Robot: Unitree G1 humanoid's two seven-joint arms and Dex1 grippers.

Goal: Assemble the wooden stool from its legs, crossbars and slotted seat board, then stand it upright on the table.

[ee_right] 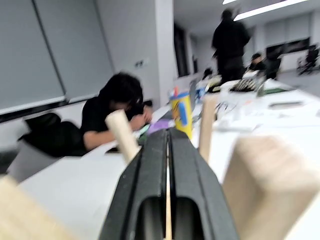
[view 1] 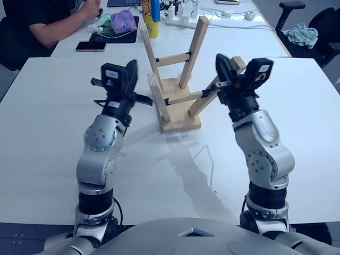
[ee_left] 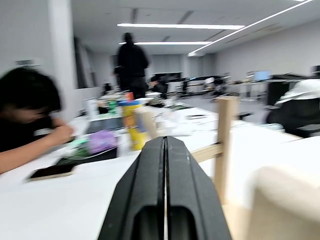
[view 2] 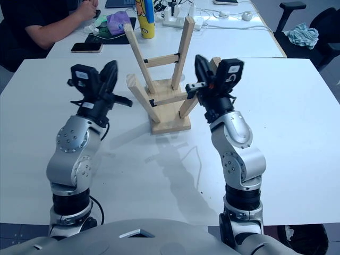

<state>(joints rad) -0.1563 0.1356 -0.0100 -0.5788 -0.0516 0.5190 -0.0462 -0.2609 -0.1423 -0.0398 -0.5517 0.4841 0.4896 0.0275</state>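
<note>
The wooden stool (view 1: 180,123) rests upside down mid-table, its seat board flat on the surface. Two legs (view 1: 199,37) point up and the others lean outward, joined by crossbars (view 1: 172,59). My left gripper (view 1: 132,71) hovers just left of the stool, level with the short near leg (view 1: 159,98). It is shut and holds nothing, and its fingertips (ee_left: 165,142) press together. My right gripper (view 1: 220,64) is close beside the slanting right leg (view 1: 212,93), also shut. That leg (ee_right: 265,185) lies alongside its fingers (ee_right: 167,132), not between them.
The white table (view 1: 53,106) spreads wide on both sides. On the table behind stand a yellow bottle (view 1: 151,16), a purple pouch (view 1: 123,21), a phone (view 1: 91,46) and a power strip (view 1: 183,18), beside a seated person. An office chair (view 1: 300,34) is far right.
</note>
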